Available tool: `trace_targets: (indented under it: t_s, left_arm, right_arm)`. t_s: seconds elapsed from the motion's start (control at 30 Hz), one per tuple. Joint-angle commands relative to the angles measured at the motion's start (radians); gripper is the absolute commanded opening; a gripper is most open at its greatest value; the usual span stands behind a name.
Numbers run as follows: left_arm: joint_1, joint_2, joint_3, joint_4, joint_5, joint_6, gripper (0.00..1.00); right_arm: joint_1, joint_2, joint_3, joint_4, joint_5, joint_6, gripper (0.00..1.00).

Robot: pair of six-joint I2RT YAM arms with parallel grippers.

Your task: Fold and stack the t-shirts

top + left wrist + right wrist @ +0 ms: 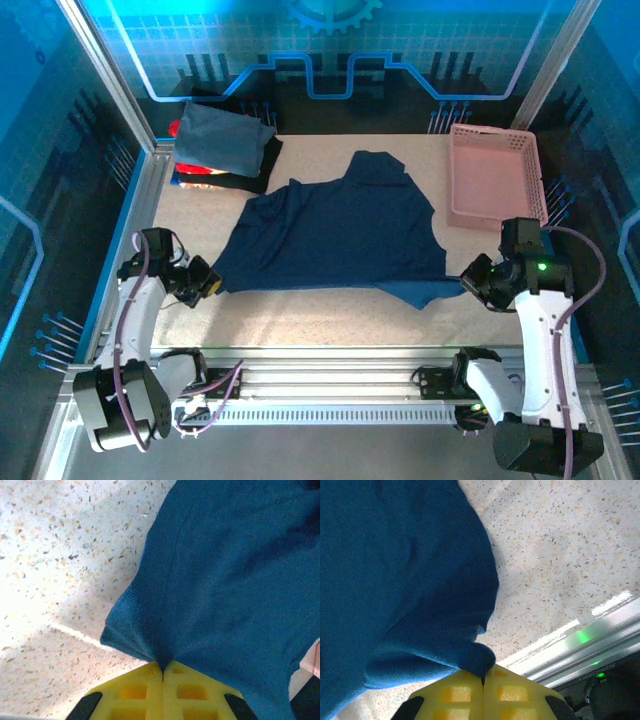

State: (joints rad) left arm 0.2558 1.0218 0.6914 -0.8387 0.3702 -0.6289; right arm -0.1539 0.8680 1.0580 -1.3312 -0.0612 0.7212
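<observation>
Left gripper (162, 672) and right gripper (483, 679), jaws clamped on the navy t-shirt (340, 235) corners at the table (330, 312) near edge; uneven pulling could slip either thin pinch

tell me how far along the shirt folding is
Done: folded tees sit stacked at the back left. In hand: the navy shirt lies spread out, with the left gripper and right gripper pinching its near corners. Left: folding it and adding it on top.
</observation>
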Motion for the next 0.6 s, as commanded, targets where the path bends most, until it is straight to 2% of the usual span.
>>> trace_targets:
  t_s: [0.0, 0.23, 0.43, 0.57]
  left_arm:
    - [-0.018, -0.040, 0.040, -0.105, -0.057, -0.015, 0.00]
    - [-0.039, -0.107, 0.047, -0.180, -0.161, -0.058, 0.00]
    - [-0.040, -0.082, 0.033, -0.124, -0.193, -0.076, 0.00]
    - [-0.042, -0.043, 0.028, -0.071, -0.197, -0.067, 0.00]
  right_arm:
    - [-0.019, -0.026, 0.047, -0.114, 0.006, -0.018, 0.00]
    - [-0.021, -0.043, 0.062, -0.127, 0.029, -0.032, 0.00]
    - [-0.022, 0.016, 0.004, 0.003, 0.042, -0.051, 0.00]
    - [-0.020, 0.125, 0.008, 0.115, 0.029, -0.085, 0.00]
